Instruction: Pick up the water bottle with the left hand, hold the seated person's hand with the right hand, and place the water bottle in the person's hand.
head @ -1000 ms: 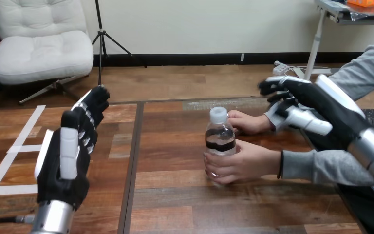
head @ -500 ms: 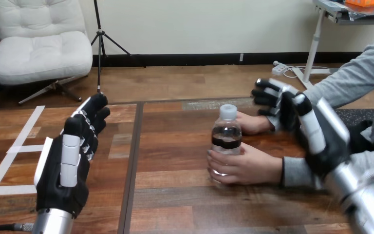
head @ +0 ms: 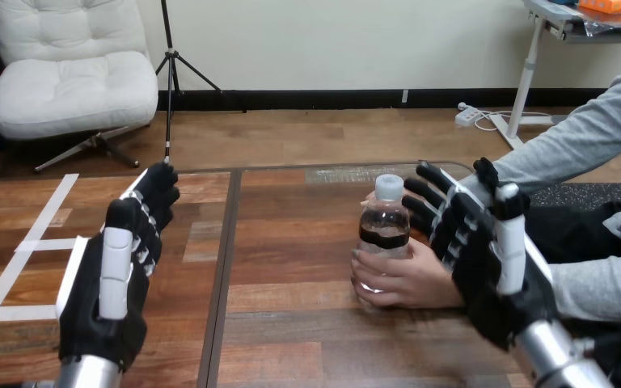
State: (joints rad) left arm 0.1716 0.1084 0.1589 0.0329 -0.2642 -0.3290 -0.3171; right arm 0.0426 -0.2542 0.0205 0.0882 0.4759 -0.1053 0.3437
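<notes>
**Water bottle in person's grasp; both robot hands open**

Water bottle (head: 383,236) stands upright, right of the table's centre: clear plastic w/ white cap (head: 389,186) and a dark label band round the middle. The person's hand (head: 408,279) is wrapped round its lower part, fingers curling across the front. The bottle's base is hidden behind those fingers, so can't tell whether it rests on the wooden table (head: 291,339) or sits just off it.

Right hand (head: 493,279) is raised just right of the bottle, its palm side to the bottle. Its fingers are straight and fanned out toward the bottle's upper half, closed on nothing. Fingertips are near the bottle, w/ no clear gap showing btwn them and the plastic. The hand covers the person's wrist from this angle; touching or apart, can't tell.

A grey sleeve (head: 566,153) comes in from the view's right edge and runs behind the right hand; its end is hidden.

Left hand (head: 105,299) is held up over the table's left part, well apart from the bottle. Its fingers are straight and point away from the camera, thumb alongside: open, holding nothing. Its silver forearm (head: 89,376) enters at the bottom edge. White tape strips (head: 40,243) lie on the table left of that hand.
</notes>
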